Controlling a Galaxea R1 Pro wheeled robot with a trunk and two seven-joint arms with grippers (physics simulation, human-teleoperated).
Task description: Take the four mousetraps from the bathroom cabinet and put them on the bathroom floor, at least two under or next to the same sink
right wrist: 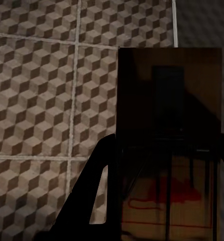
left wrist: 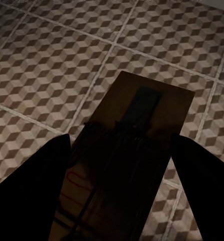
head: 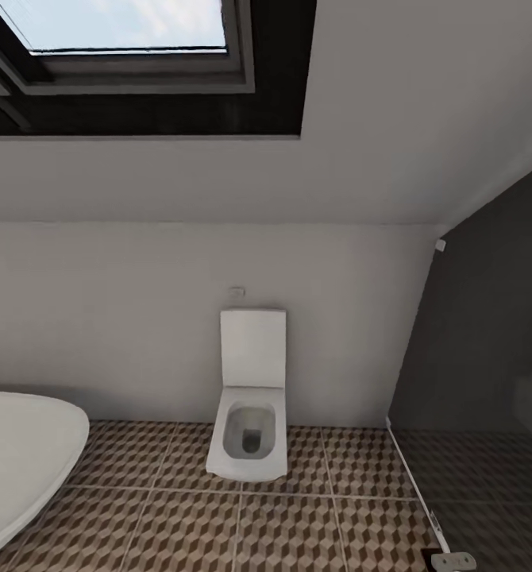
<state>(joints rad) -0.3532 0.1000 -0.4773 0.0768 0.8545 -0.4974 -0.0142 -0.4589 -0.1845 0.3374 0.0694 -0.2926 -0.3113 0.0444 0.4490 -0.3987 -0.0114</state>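
Each claw is gripping one flat tan-brown wooden mousetrap with a black spring bar, the left claw (left wrist: 119, 150) its mousetrap (left wrist: 142, 115) and the right claw (right wrist: 164, 150) its own (right wrist: 170, 95), carrying both over the cube-patterned brown-and-beige tiled bathroom floor (head: 298, 532), presumably for setting down there.

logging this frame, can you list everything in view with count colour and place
toilet: 1, white, against the back wall, centre
bathtub: 1, white, left edge
skylight: 1, dark frame, in the sloped ceiling
bathroom floor: brown-beige cube tiles, throughout
shower floor: dark grey, right
mousetraps: 2, brown boards, one in the left wrist view, one in the right wrist view, both above the tiles
left gripper: black jaws flank a trap
right gripper: black jaws flank a trap
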